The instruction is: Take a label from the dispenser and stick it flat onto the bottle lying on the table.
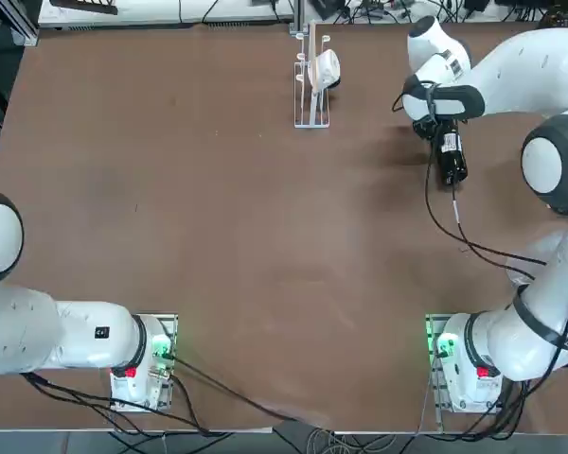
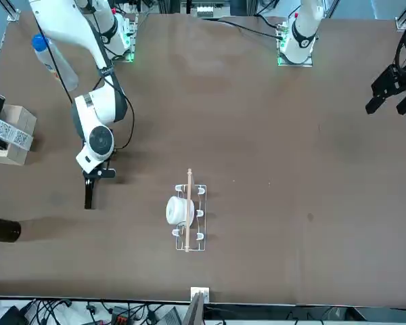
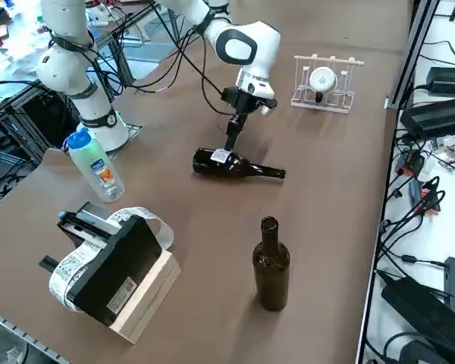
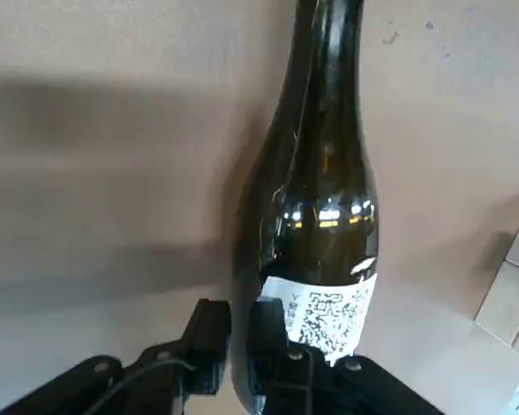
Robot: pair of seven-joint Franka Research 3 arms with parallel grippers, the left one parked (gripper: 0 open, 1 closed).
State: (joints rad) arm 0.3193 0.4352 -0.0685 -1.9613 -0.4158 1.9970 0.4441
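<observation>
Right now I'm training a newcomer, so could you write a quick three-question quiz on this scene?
1. True or false: the label is on the dark bottle that lies on the table.
2. What colour is the cap on the clear plastic bottle? A) red B) blue C) green
3. Fill in: the right hand is over the lying bottle's ____ (neck or body).
Key: 1 true; 2 B; 3 body.

The label (image 4: 329,313) on the bottle (image 4: 327,194) bears a QR code; lettering illegible.
</observation>
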